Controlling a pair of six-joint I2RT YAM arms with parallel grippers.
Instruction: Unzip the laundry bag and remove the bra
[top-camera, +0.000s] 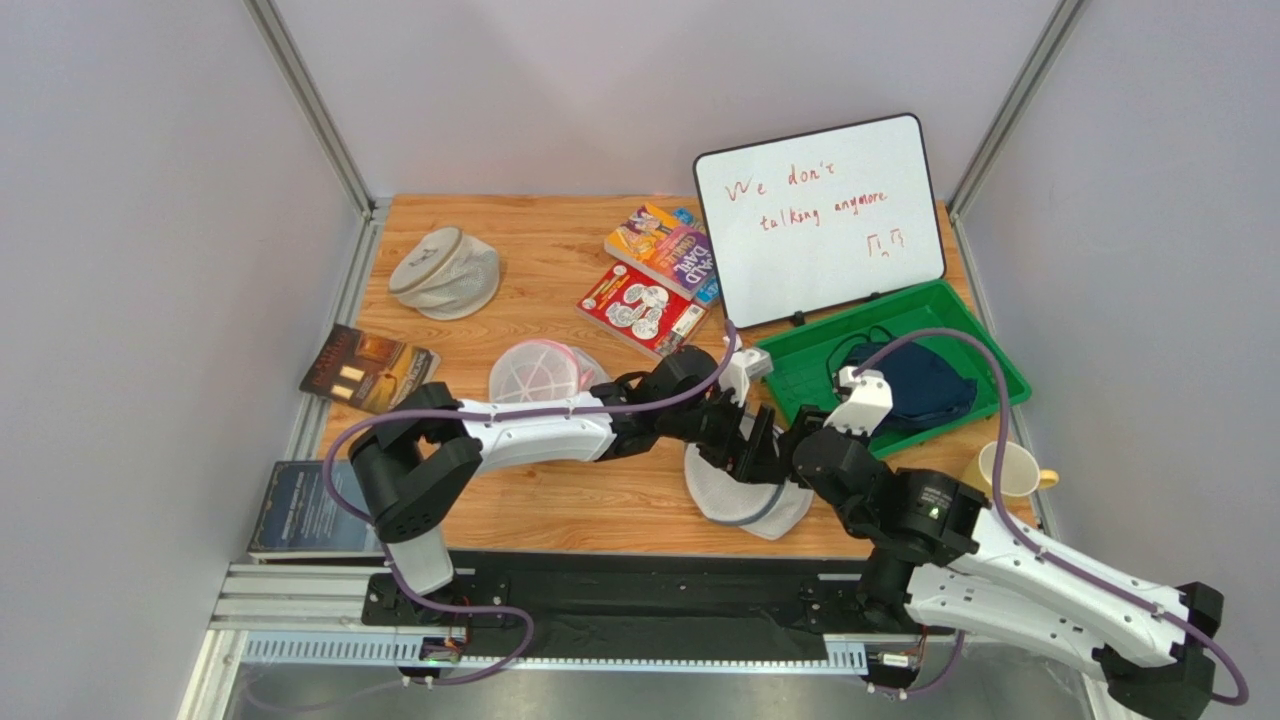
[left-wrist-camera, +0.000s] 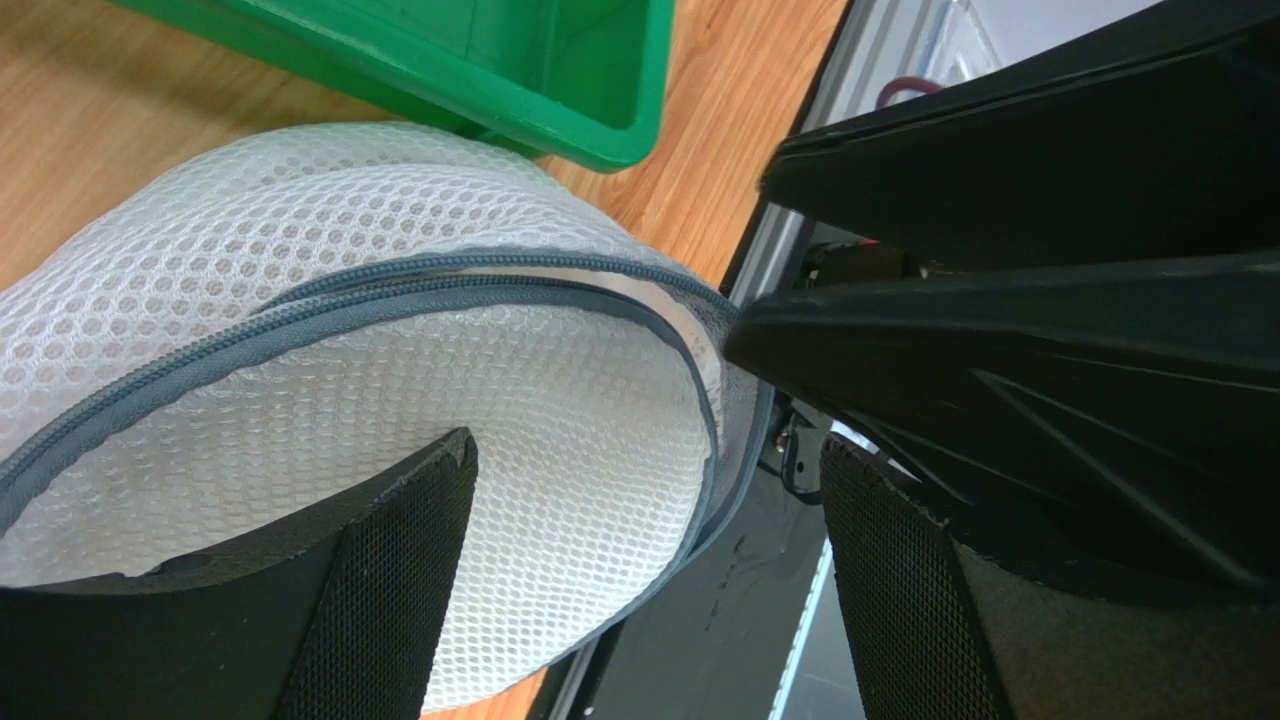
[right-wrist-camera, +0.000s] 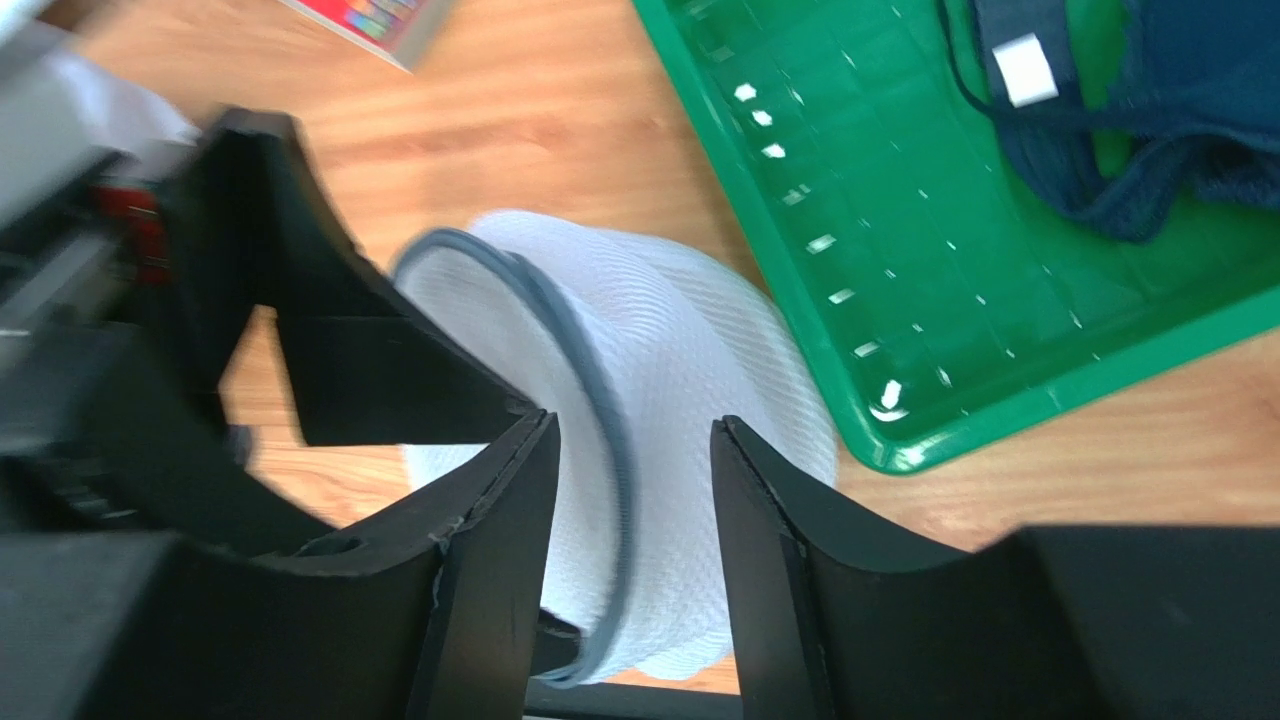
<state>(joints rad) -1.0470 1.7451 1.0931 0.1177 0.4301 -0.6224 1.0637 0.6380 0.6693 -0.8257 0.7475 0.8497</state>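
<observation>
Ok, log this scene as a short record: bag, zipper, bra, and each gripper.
laundry bag: beside the green tray
zipper: looks shut along the visible stretch
bra: lying in the tray, outside the bag
left gripper: open, fingers either side of the bag's end
right gripper: straddles the zipper rim; grip unclear

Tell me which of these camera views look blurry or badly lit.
Top external: sharp and evenly lit, whiteboard writing legible. Left wrist: laundry bag mesh crisp. Right wrist: slight motion blur, zipper rim and top-left corner smeared.
</observation>
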